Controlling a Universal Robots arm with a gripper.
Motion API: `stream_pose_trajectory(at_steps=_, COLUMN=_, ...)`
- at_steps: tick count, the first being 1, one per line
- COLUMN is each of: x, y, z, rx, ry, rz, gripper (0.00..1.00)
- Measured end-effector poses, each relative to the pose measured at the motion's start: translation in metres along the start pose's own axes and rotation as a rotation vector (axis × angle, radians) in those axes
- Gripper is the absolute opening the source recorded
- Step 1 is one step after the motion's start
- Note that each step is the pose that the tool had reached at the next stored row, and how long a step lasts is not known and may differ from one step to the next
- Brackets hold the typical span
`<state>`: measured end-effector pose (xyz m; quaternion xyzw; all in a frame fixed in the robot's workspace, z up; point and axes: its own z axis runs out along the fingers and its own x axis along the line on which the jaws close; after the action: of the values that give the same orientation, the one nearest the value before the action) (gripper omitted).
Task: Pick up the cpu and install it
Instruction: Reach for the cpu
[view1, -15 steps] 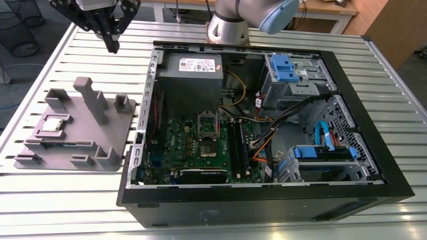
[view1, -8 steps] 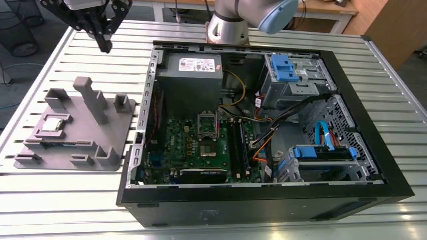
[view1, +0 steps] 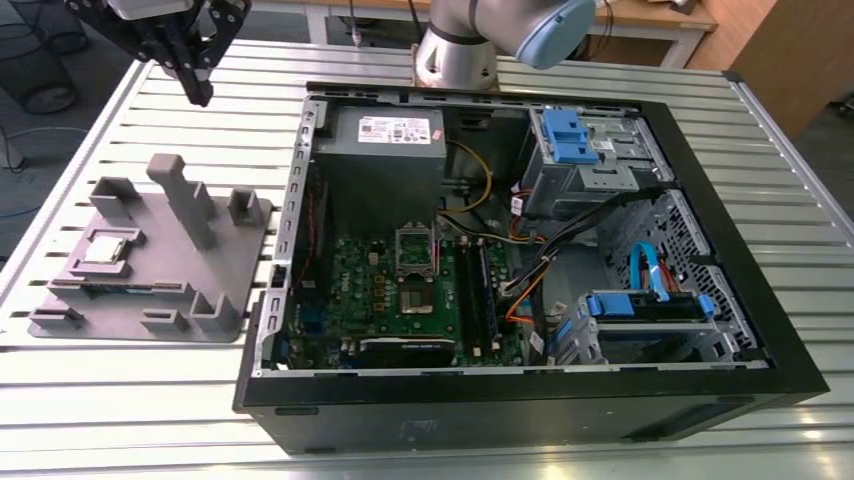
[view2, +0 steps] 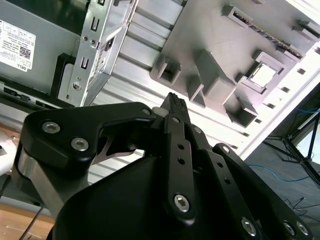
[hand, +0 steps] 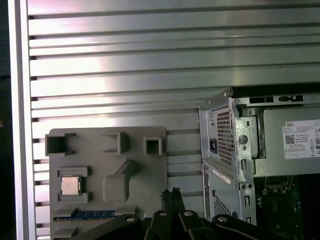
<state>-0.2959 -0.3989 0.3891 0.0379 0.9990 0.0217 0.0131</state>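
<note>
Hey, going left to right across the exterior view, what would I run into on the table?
cpu → grey tray's tall post → green motherboard → blue drive caddy

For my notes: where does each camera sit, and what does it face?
Exterior view: off the arm, above the open black computer case; silver arm and black gripper show.
First wrist view: at the wrist, facing the slatted metal table past the gripper.
Second wrist view: at the wrist, along the gripper.
All share: grey plastic tray with silvery square cpu.
</note>
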Motion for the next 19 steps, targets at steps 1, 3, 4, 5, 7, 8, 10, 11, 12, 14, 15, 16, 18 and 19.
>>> stream_pose_trajectory(at_steps=1, x=0.0006, y=0.0000, z=0.0000, rx=0.0000, ry=0.0001, rz=0.000, gripper=0.11)
stream_pose_trajectory(at_steps=3, x=0.0010, y=-0.0001, z=0.0000, rx=0.0000, ry=0.0001, rz=0.000, gripper=0.11)
stream_pose_trajectory(at_steps=4, x=0.0013, y=-0.0001, z=0.0000, rx=0.0000, ry=0.0000, rz=0.000, gripper=0.11)
stream_pose_trajectory(at_steps=5, x=0.0013, y=-0.0001, z=0.0000, rx=0.0000, ry=0.0001, rz=0.000, gripper=0.11)
stream_pose_trajectory(at_steps=7, x=0.0013, y=-0.0001, z=0.0001, rx=0.0001, ry=0.0001, rz=0.000, gripper=0.11)
stream_pose_trajectory(at_steps=8, x=0.0013, y=-0.0001, z=0.0004, rx=0.0000, ry=0.0000, rz=0.000, gripper=0.11)
stream_pose_trajectory(at_steps=10, x=0.0016, y=-0.0002, z=0.0012, rx=-0.0002, ry=-0.0002, rz=0.000, gripper=0.11)
stream_pose_trajectory(at_steps=11, x=0.0022, y=-0.0002, z=0.0016, rx=-0.0002, ry=-0.0001, rz=0.000, gripper=0.11)
stream_pose_trajectory(at_steps=12, x=0.0024, y=-0.0003, z=0.0022, rx=-0.0002, ry=-0.0001, rz=0.000, gripper=0.11)
stream_pose_trajectory(at_steps=14, x=0.0029, y=-0.0004, z=0.0034, rx=-0.0002, ry=0.0000, rz=0.000, gripper=0.11)
stream_pose_trajectory(at_steps=15, x=0.0035, y=-0.0004, z=0.0041, rx=-0.0002, ry=0.0000, rz=0.000, gripper=0.11)
stream_pose_trajectory(at_steps=16, x=0.0040, y=-0.0005, z=0.0049, rx=-0.0002, ry=0.0000, rz=0.000, gripper=0.11)
stream_pose_trajectory(at_steps=18, x=0.0049, y=-0.0007, z=0.0062, rx=-0.0004, ry=0.0000, rz=0.000, gripper=0.11)
stream_pose_trajectory(at_steps=19, x=0.0053, y=-0.0007, z=0.0067, rx=-0.0004, ry=0.0001, rz=0.000, gripper=0.11)
